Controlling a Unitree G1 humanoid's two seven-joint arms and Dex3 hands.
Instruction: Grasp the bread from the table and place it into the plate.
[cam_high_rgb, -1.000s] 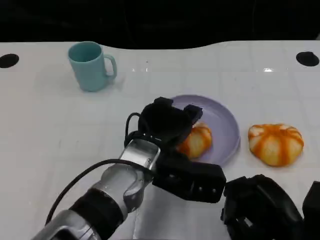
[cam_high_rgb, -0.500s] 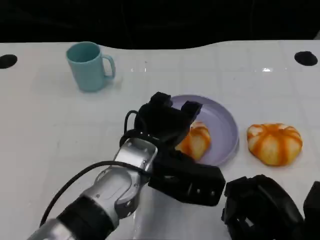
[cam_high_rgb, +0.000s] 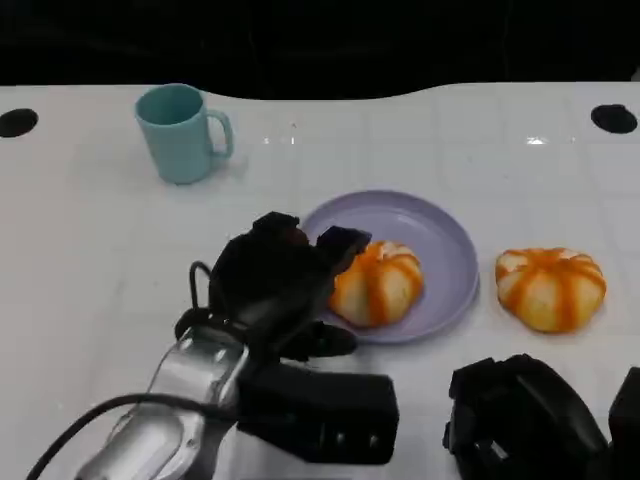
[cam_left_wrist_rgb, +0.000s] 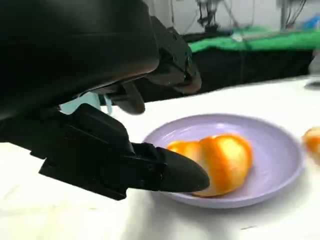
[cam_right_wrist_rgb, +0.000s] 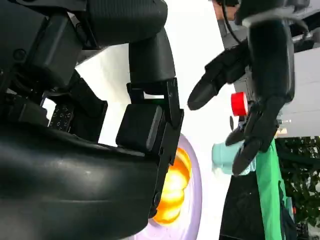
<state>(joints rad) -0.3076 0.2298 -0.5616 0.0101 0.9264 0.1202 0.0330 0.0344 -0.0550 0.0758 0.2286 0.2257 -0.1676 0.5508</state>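
An orange-striped bread roll (cam_high_rgb: 378, 283) lies on the lavender plate (cam_high_rgb: 440, 235), toward its near left side. My left hand (cam_high_rgb: 275, 280) sits just left of it with its fingers spread and nothing held. In the left wrist view the roll (cam_left_wrist_rgb: 225, 162) rests on the plate (cam_left_wrist_rgb: 280, 150), with one fingertip (cam_left_wrist_rgb: 175, 175) low beside it and the others raised above. A second striped roll (cam_high_rgb: 552, 287) lies on the table right of the plate. My right hand (cam_high_rgb: 520, 420) rests at the near right, holding nothing.
A teal mug (cam_high_rgb: 180, 130) stands at the far left. Two black holes (cam_high_rgb: 16, 121) (cam_high_rgb: 613, 117) mark the table's far corners. The right wrist view shows the roll (cam_right_wrist_rgb: 172, 192), the plate (cam_right_wrist_rgb: 195, 200) and the mug (cam_right_wrist_rgb: 220, 155) beyond my right hand.
My left hand has drawn back toward the near left, off the roll. The roll stays on the plate, now uncovered. The right hand has not moved.
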